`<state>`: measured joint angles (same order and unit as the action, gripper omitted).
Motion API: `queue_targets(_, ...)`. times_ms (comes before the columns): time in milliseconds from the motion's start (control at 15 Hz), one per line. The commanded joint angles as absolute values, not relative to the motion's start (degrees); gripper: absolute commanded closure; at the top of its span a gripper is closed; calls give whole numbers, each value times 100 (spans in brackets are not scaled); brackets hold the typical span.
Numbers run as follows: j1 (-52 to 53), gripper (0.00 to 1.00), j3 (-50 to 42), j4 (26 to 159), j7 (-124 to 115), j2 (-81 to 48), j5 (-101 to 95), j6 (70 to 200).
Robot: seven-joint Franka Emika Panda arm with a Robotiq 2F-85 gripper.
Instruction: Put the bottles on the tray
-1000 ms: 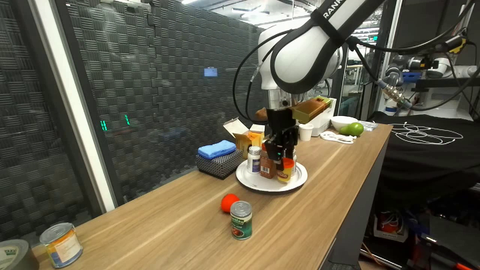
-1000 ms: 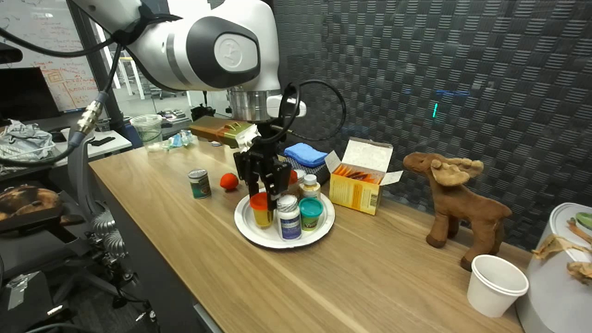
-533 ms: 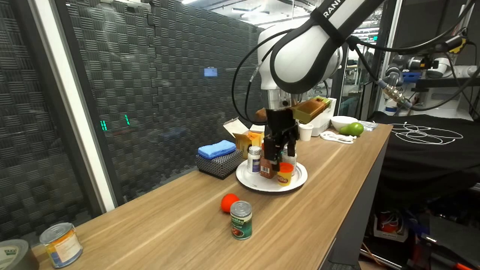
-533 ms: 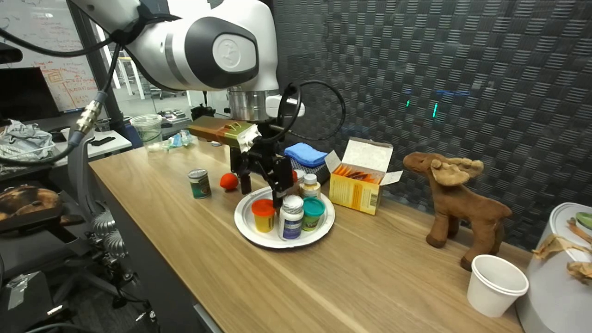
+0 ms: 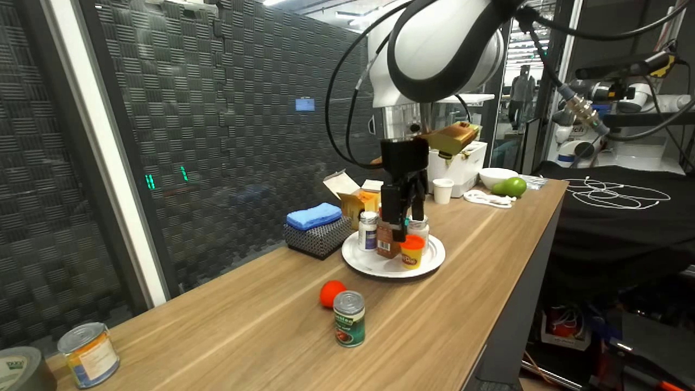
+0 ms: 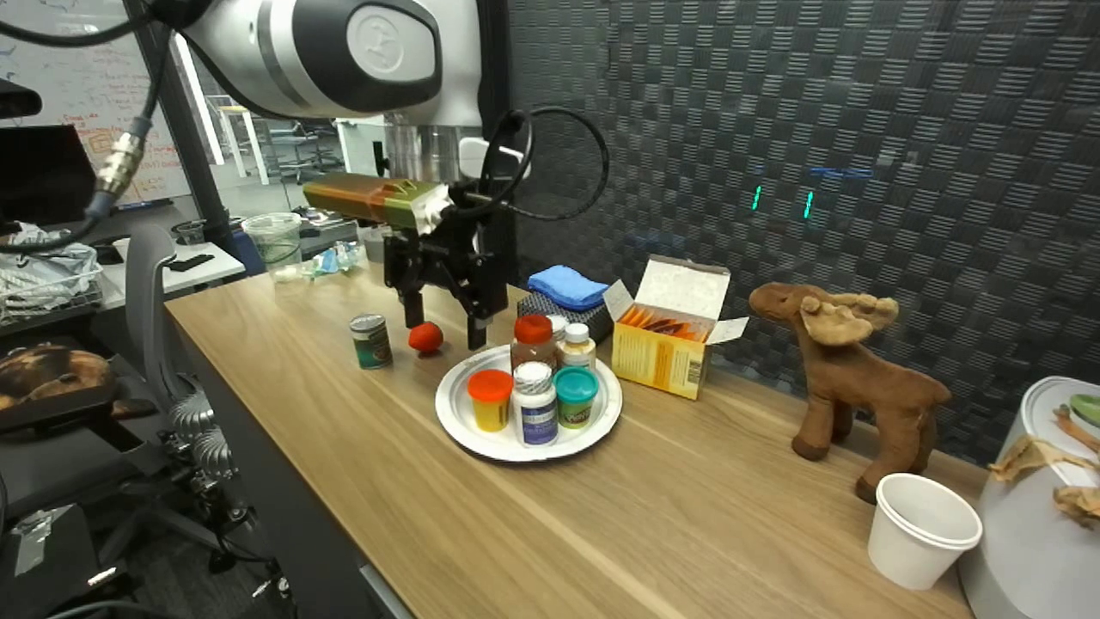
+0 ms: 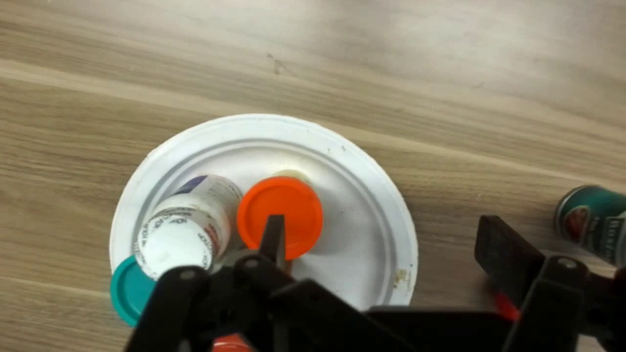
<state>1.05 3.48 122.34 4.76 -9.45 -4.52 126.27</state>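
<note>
The tray, a round white plate, carries several upright containers. Among them are a white bottle with a purple label, a red-capped brown bottle, a small white-capped bottle, an orange-lidded yellow tub and a teal-lidded tub. Another white bottle shows at the plate's back edge. My gripper hangs open above the plate's side nearest the can, nothing between its fingers. In the wrist view one finger overlaps the orange lid; the other is over the wood.
A green can and a red ball stand beyond the plate. Behind it are an open yellow box and a blue cloth on a dark mesh box. A plush moose and paper cups stand farther along.
My gripper has opened and let go of the orange-lidded tub, which stands on the plate. The arm has then risen and shifted toward the green can's side.
</note>
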Motion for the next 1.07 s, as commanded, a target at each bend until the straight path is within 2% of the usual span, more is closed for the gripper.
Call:
queue_targets(0, 288, 0, 493, 12278, 848, -339, -417, 11810)
queue_targets(733, 769, 0, 926, 12143, 1846, -518, 57, 11956)
queue_targets(867, 809, 0, 989, 12083, 2047, -585, 123, 11689)
queue_targets(1000, 785, 0, 993, 11831, 2294, -554, 121, 10715)
